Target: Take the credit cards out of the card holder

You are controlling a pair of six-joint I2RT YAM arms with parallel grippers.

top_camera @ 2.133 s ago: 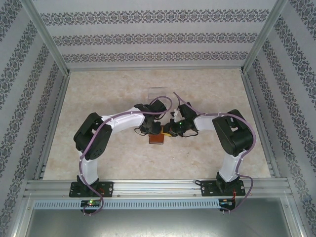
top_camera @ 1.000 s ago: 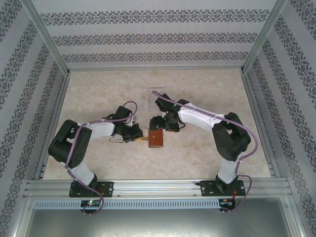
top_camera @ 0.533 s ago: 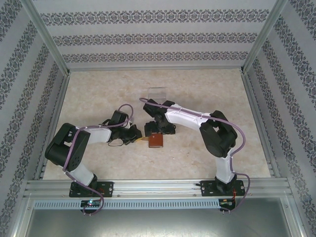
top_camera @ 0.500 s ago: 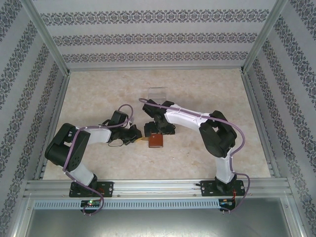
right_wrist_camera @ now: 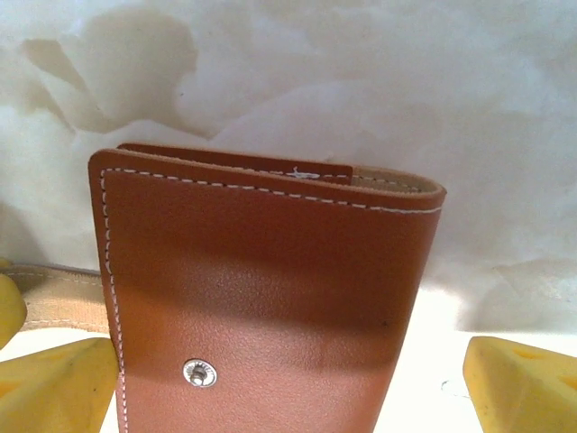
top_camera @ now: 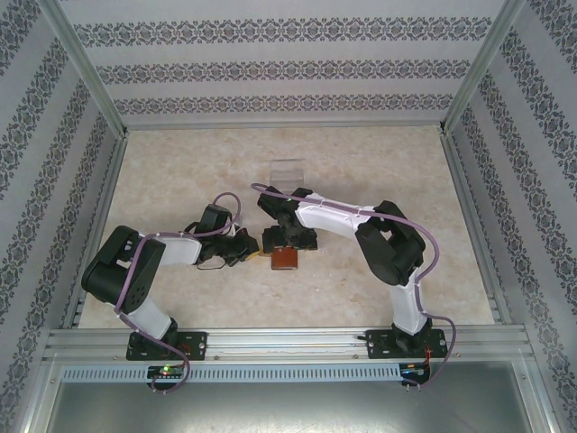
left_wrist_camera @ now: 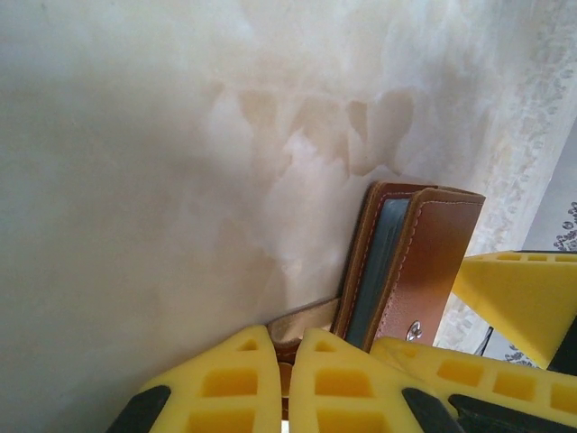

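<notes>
The card holder [top_camera: 286, 259], a reddish-brown leather wallet, lies folded near the table's middle. In the left wrist view it [left_wrist_camera: 424, 262] gapes slightly, with a blue-grey lining edge between the leather flaps. My left gripper [left_wrist_camera: 287, 347] is shut on its tan strap tab [left_wrist_camera: 302, 322], reaching in from the wallet's left [top_camera: 255, 255]. My right gripper [top_camera: 281, 239] hangs open just over the wallet's far side. Its yellow fingertips [right_wrist_camera: 523, 383] straddle the snap-studded flap [right_wrist_camera: 261, 271], the right one standing apart from the leather. The credit cards are hidden.
A clear rectangular tray [top_camera: 288, 169] sits on the table behind the wallet. The table [top_camera: 180, 171] is beige marble-patterned and fenced by aluminium rails [top_camera: 270, 339] and patterned walls. Both arms crowd the middle.
The right arm has shifted only slightly at the wallet, and its jaws have spread wide. The left gripper has moved a little left and shut on the strap tab.
</notes>
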